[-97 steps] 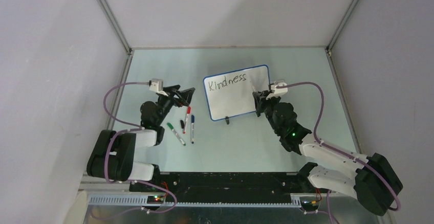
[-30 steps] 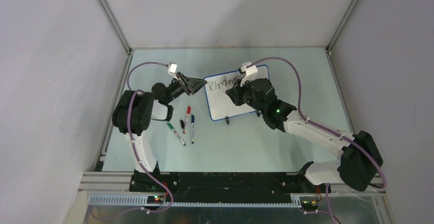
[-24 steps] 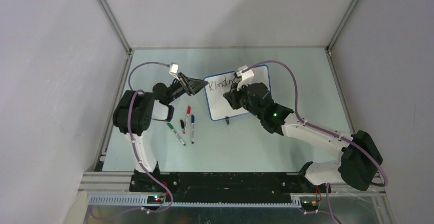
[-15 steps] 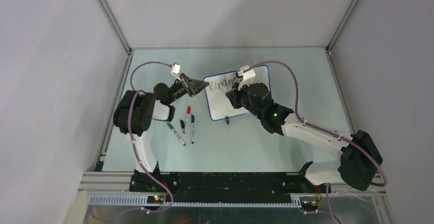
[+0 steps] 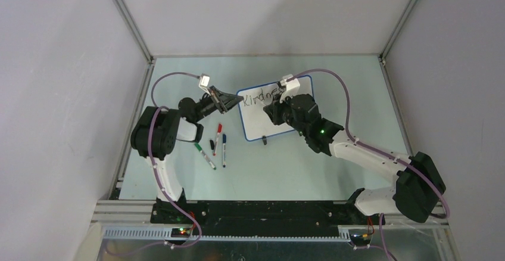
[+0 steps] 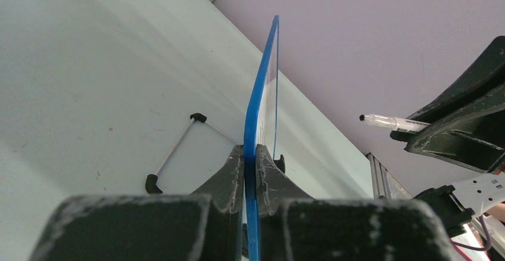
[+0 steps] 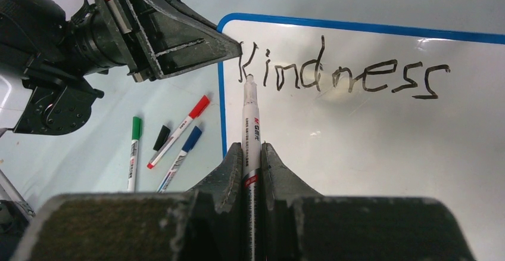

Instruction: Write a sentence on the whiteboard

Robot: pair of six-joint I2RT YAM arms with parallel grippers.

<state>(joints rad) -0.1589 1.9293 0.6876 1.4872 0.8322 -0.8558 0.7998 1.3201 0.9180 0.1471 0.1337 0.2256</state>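
Though whiteboard (image 6: 252,124) edge-on at left wrist, "Kindness" (image 7: 342,76) legible at right.

"Kindness" (image 7: 339,76) on whiteboard (image 7: 381,154)

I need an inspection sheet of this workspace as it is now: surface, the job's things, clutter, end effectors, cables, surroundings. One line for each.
Surface: pale green table, a few small marks.
Job's things: whiteboard stands on its feet, facing the arms; sentence reads only "Kindness", top line; uncapped marker, tip by the K, contact unclear.
Clutter: green marker, red marker, blue marker and black cap lie left of the whiteboard.
End effectors: left end effector shut on the whiteboard's left rim; right end effector shut on the uncapped marker.
Cables: left purple cable and right purple cable loop along the arms.
Surroundings: grey walls, aluminium frame posts; black base, metal rails and wired electronics at the front.
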